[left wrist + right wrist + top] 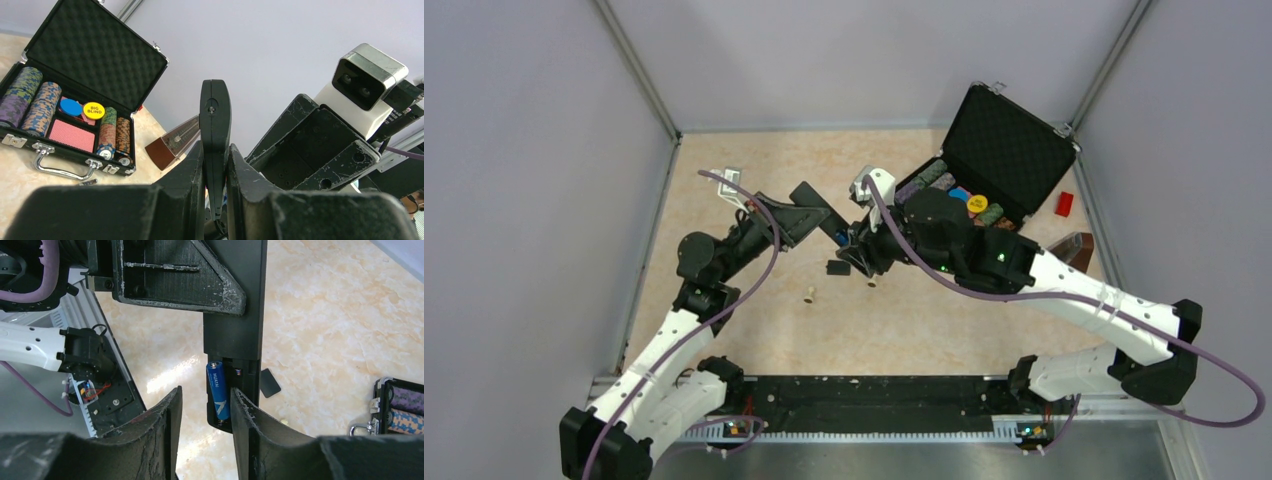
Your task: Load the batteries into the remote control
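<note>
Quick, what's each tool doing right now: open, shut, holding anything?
Left tool: closed on the remote control.
Right tool: open, straddling the battery in the remote's compartment.

left hand (215, 170) pinches remote control (215, 125) upright, edge-on.

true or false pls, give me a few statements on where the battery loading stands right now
1. One blue battery sits in the remote control. True.
2. Both battery slots are filled. False: the slot beside the battery is empty, its spring showing.
3. The left gripper is clamped on the remote control. True.
4. The back cover is fitted on the remote control. False: it lies apart on the table.
5. The chip case is closed. False: its lid stands open, chips showing.
</note>
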Controlling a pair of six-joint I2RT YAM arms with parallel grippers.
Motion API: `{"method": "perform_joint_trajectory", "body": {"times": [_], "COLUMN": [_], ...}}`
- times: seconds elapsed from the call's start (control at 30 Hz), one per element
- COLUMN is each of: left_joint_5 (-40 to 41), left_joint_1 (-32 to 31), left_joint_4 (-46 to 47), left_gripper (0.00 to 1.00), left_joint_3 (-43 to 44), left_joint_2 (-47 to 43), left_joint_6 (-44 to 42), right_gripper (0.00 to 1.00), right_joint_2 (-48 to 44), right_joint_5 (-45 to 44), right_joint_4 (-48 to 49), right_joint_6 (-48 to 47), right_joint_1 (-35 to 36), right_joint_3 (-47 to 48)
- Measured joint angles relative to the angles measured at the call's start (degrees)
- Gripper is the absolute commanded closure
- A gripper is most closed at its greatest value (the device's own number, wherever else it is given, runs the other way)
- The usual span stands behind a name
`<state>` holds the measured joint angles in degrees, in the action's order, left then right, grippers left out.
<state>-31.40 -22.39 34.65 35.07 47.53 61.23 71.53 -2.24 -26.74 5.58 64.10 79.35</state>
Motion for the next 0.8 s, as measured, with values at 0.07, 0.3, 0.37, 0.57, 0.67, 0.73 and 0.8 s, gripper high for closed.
{"method": "perform_joint_trajectory", "body": {"times": [0.07, 0.3, 0.37, 0.57, 0.67, 0.73, 0.8], "left_joint_5": [0.2, 0.9, 1.1, 0.4, 0.4, 0.3, 0.3], "left_joint_1": [0.0, 0.0, 0.0, 0.0, 0.0, 0.0, 0.0], "left_joint_4": [0.0, 0.0, -0.2, -0.3, -0.3, -0.3, -0.3], "left_gripper": [1.00, 1.00, 1.00, 1.00, 1.00, 1.00, 1.00], "left_joint_3": [0.0, 0.0, 0.0, 0.0, 0.0, 0.0, 0.0], "left_joint_2": [0.0, 0.6, 0.7, 0.7, 0.7, 0.7, 0.7], "left_joint_6": [0.0, -0.3, -0.7, -0.7, -0.7, -0.7, -0.7], "right_gripper": [0.57, 0.40, 0.30, 0.11, 0.07, 0.06, 0.04], "right_joint_2": [0.0, -0.7, -1.2, -4.6, -6.3, -6.9, -7.0], "right_joint_5": [-0.3, -1.8, -2.0, -6.3, -7.8, -8.7, -8.9], "right_joint_4": [-0.4, -0.9, -1.1, -1.3, -1.4, -2.0, -2.9], "right_joint_6": [0.6, 3.6, 4.9, 9.4, 13.3, 16.9, 20.8], "right_joint_1": [0.0, -0.2, -0.3, -2.0, -2.8, -3.6, -5.0], "right_joint_3": [0.3, 0.3, 0.3, 0.3, 0.3, 0.3, 0.3]}}
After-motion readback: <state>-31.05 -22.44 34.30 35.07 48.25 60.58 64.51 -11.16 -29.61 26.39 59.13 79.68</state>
